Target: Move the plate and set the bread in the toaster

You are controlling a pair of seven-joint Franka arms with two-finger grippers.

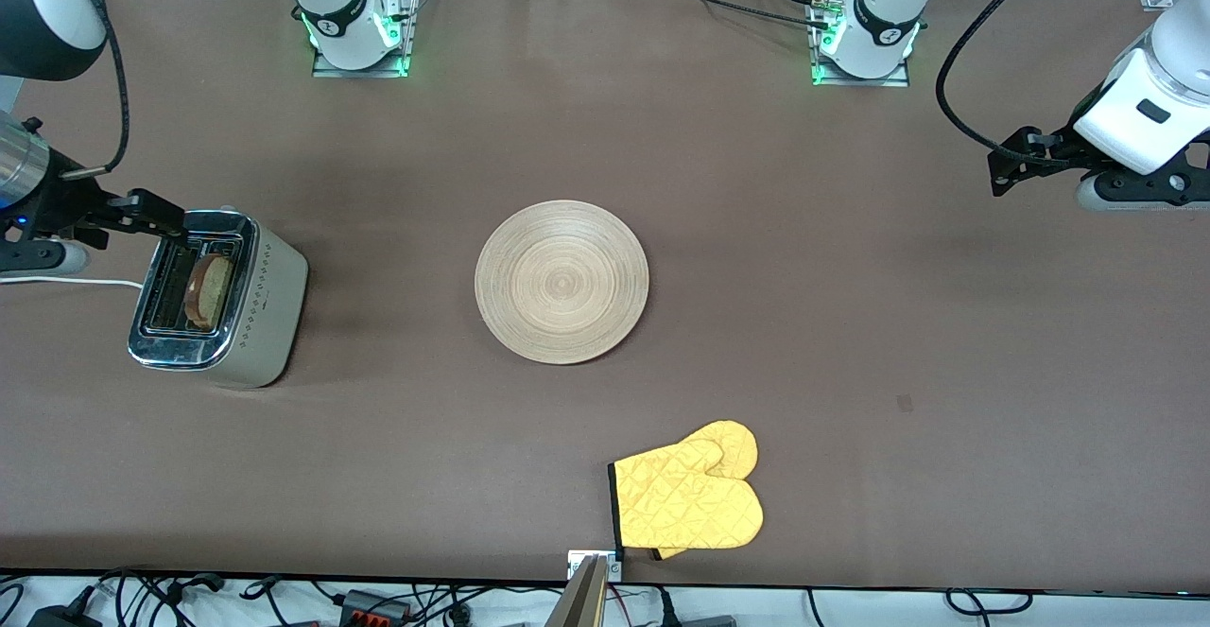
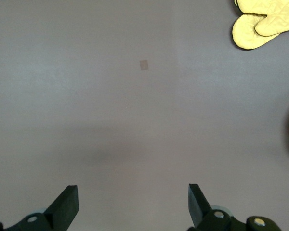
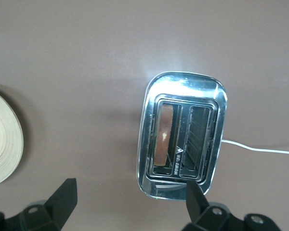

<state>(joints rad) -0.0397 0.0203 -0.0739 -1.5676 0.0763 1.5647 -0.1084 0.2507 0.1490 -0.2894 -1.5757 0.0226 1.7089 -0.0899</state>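
Even overhead light, glare on toaster (image 3: 183,139)

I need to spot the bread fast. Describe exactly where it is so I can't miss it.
Find the toaster at the right arm's end of the table, white cord trailing from it. The bread stands in the slot closer to the plate: a tan slice with a dark crust. The other slot is empty.

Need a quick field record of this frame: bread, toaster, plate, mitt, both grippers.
bread: standing in one toaster slot, the one nearer the plate
toaster: at the right arm's end of the table, other slot empty, white cord attached
plate: mid-table, bare
oven mitt: yellow, flat on the table, nearer the front camera than the plate
right gripper: open, empty, over the toaster's edge
left gripper: open, empty, waiting over bare table at the left arm's end
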